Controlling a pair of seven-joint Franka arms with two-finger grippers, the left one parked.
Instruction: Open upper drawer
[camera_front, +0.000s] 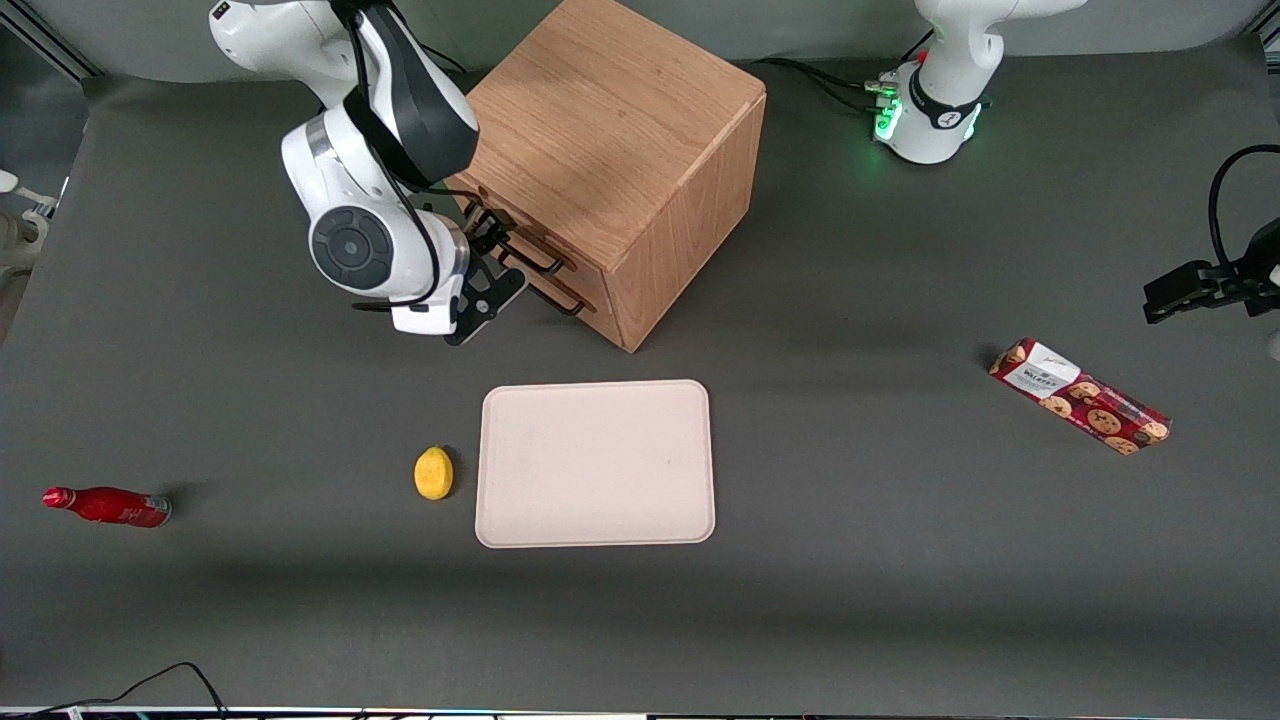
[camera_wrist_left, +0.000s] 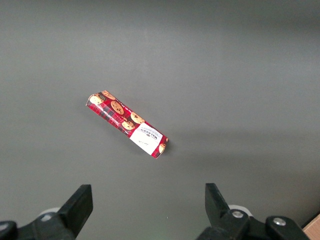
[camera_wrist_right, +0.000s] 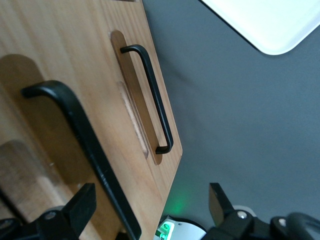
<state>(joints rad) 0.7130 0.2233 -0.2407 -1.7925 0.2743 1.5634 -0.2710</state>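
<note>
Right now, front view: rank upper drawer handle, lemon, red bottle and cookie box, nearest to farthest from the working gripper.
Gripper sits open at the cabinet's front.
1. upper drawer handle: right at the fingers.
2. lemon: nearer the camera, beside the tray.
3. red bottle: lying toward the working arm's end.
4. cookie box: toward the parked arm's end.

Gripper (camera_front: 487, 262) right in front of upper drawer (camera_front: 520, 235), fingers spread either side of its handle (camera_wrist_right: 85, 150). Nearer the front camera than cabinet (camera_front: 620, 160): tray (camera_front: 596, 463), lemon (camera_front: 433, 472) just beside. Bottle (camera_front: 108, 505) toward working arm's end, cookie pack (camera_front: 1080, 396) toward parked arm's.
</note>
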